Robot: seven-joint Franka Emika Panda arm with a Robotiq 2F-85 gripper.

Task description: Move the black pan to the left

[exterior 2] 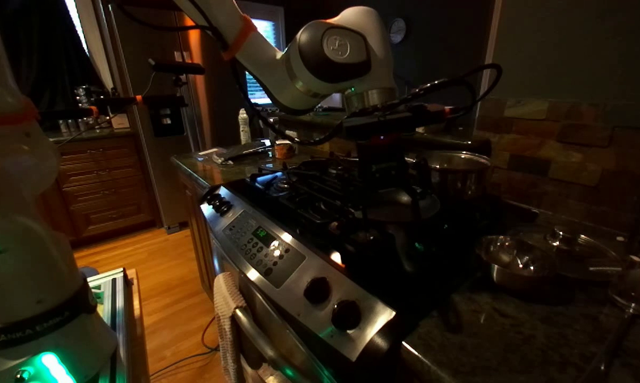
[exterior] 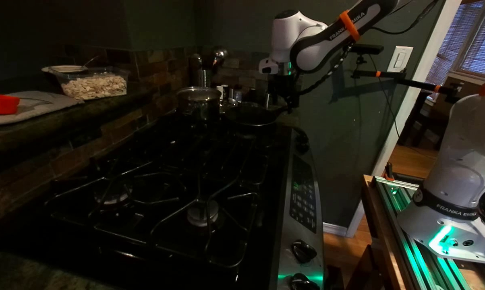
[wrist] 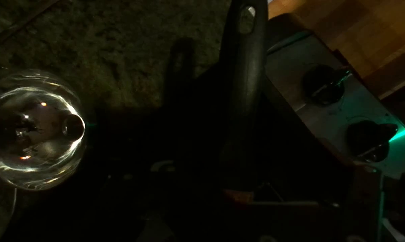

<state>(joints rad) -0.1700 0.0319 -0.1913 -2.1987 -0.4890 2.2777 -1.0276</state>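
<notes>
Black pan (exterior: 251, 117): at one o'clock of the stove (exterior: 210, 173), in an exterior view
Steel pot (exterior: 198, 102): at the pan's nine o'clock
Hand (exterior: 289, 104): by the pan handle (wrist: 248, 74); cannot tell if gripping

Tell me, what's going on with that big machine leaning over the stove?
A robot arm is stretched out over the stove, its gripper down at the handle of a black pan. The job is to move that pan to the left. Right now the pan is at one end of the stove, beside a shiny pot. It's too dark to tell whether the gripper is closed on the handle, or whether the pan is resting or slightly lifted.
</notes>
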